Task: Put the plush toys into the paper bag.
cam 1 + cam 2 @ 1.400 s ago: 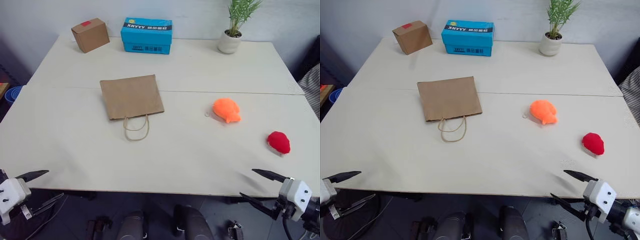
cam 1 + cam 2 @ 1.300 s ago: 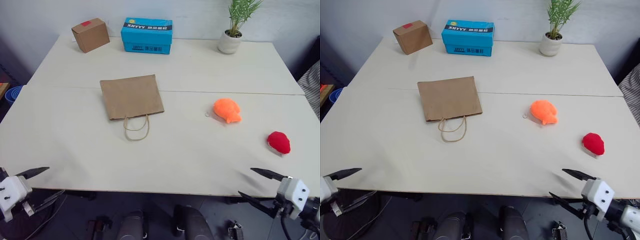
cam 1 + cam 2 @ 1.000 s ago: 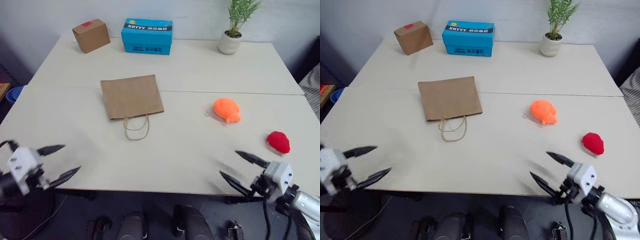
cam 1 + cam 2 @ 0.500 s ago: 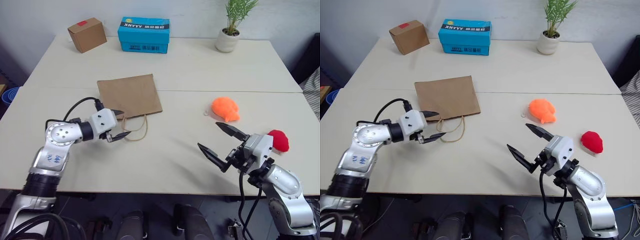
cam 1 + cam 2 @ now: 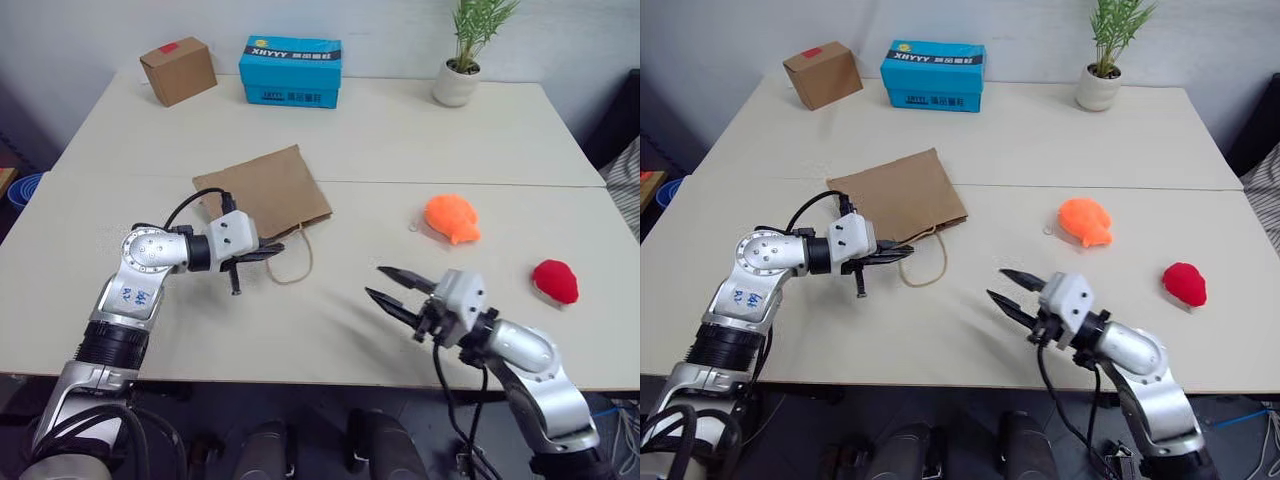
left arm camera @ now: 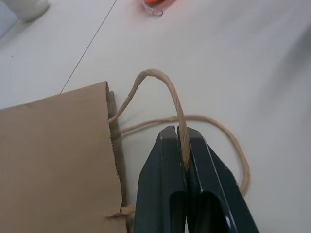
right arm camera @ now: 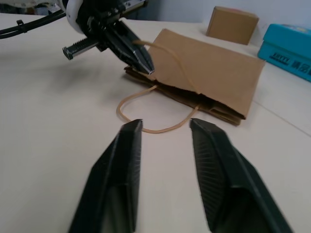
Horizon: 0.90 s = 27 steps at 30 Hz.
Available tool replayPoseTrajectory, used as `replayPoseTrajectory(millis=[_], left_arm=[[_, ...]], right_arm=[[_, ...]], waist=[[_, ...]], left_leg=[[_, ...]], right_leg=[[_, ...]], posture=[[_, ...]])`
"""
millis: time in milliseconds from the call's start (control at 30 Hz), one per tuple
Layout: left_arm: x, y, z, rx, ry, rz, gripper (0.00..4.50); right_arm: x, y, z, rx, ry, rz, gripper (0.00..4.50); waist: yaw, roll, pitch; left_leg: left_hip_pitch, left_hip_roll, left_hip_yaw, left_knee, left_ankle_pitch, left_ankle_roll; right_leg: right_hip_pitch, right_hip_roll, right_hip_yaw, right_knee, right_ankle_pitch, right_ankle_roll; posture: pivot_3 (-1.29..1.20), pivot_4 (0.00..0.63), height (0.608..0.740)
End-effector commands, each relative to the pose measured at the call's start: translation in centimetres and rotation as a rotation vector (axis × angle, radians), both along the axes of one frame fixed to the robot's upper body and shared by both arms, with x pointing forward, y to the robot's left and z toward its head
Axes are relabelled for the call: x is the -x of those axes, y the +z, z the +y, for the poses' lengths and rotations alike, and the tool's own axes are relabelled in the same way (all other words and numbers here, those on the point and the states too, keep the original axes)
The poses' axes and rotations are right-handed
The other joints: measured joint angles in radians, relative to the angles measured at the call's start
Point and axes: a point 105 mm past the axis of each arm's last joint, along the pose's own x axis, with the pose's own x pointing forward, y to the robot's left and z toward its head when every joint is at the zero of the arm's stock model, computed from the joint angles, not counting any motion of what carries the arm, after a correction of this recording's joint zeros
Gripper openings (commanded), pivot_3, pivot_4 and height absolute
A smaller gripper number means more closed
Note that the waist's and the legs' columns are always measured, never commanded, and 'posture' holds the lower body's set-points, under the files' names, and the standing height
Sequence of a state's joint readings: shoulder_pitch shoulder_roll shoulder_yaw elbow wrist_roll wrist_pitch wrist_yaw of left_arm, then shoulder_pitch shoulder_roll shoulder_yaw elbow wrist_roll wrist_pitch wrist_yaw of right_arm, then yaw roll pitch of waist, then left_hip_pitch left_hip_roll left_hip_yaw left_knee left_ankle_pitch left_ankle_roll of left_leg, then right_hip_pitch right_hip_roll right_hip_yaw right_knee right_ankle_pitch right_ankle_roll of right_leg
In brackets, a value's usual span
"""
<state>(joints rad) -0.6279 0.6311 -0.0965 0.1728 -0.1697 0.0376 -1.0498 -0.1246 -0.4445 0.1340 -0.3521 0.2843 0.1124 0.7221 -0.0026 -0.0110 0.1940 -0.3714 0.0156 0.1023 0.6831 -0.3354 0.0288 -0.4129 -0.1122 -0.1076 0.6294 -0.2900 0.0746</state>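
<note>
The brown paper bag (image 5: 262, 188) lies flat on the table, left of centre. My left gripper (image 5: 270, 253) is shut on the bag's upper handle (image 6: 171, 97), which arches up from the bag's mouth; the other handle (image 5: 297, 270) lies looped on the table. My right gripper (image 5: 376, 281) hovers over the table's near middle, right of the handles, pointing toward them, its fingers (image 7: 121, 160) apart with nothing between. The orange plush toy (image 5: 452, 217) sits right of centre. Further right and nearer lies the red plush toy (image 5: 556, 281). Both toys are untouched.
At the table's far edge stand a small cardboard box (image 5: 178, 69), a blue box (image 5: 290, 70) and a potted plant (image 5: 456, 82). A seam (image 5: 400, 184) runs across the table behind the toys. A blue bin (image 5: 20, 186) sits on the floor at the left.
My left gripper moved right to the bag's mouth and shut on a handle, lifting it; the bag turned slightly. My right gripper swung left toward the centre and its fingers narrowed.
</note>
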Motion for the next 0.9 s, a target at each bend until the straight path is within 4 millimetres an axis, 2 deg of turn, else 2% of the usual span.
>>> replayPoseTrajectory(millis=[33, 200, 333, 567, 700, 900], left_arm=[[1.8, 4.0, -1.8, 0.111, -0.151, -0.036, 0.00], [3.4, 4.9, -2.3, 0.152, -0.248, 0.001, 0.00], [4.2, 5.5, -2.3, 0.202, -0.269, 0.033, 0.00], [4.3, 8.4, -3.0, 0.398, -0.254, 0.061, 0.00], [4.5, 9.6, -3.3, 0.470, -0.263, 0.094, 0.00], [4.3, 8.7, -2.7, 0.419, -0.239, 0.090, 0.00]], right_arm=[[-1.6, 0.2, 3.2, 0.015, 0.022, -0.025, 0.10], [-4.4, 0.9, 5.9, 0.011, -0.019, -0.052, 0.04], [-6.2, 1.2, 6.6, 0.012, -0.075, -0.063, 0.04], [-6.7, -1.4, 8.1, 0.081, -0.073, 0.007, 0.04], [-7.0, -2.3, 8.1, 0.092, -0.096, 0.020, 0.04], [-7.1, -1.4, 7.5, 0.062, -0.101, -0.022, 0.04]], waist=[[-0.002, 0.000, 0.000], [-0.003, 0.000, 0.000], [-0.001, 0.000, 0.000], [-0.004, 0.000, 0.000], [-0.007, 0.000, 0.000], [-0.020, 0.000, 0.000]], left_leg=[[0.000, 0.000, 0.000, 0.000, 0.000, 0.000], [0.000, 0.000, 0.000, 0.000, 0.000, 0.000], [-0.001, 0.000, -0.001, 0.001, 0.000, 0.000], [-0.002, 0.000, -0.003, 0.001, 0.000, 0.000], [-0.002, 0.000, -0.003, 0.001, 0.000, 0.000], [-0.002, 0.000, -0.004, 0.001, 0.001, -0.001]], right_leg=[[0.000, 0.000, 0.000, 0.000, 0.000, 0.000], [0.000, 0.000, 0.000, 0.000, 0.000, 0.000], [0.000, 0.000, 0.000, -0.001, 0.000, 0.000], [0.000, 0.000, -0.001, -0.001, 0.000, 0.000], [0.000, 0.000, -0.001, -0.001, 0.000, 0.000], [0.000, 0.001, -0.002, -0.001, 0.000, 0.000]], posture=[[0.00, 0.150, 0.740], [0.00, 0.150, 0.740], [0.00, 0.150, 0.740], [0.00, 0.150, 0.740], [0.00, 0.150, 0.740], [0.00, 0.150, 0.740]])
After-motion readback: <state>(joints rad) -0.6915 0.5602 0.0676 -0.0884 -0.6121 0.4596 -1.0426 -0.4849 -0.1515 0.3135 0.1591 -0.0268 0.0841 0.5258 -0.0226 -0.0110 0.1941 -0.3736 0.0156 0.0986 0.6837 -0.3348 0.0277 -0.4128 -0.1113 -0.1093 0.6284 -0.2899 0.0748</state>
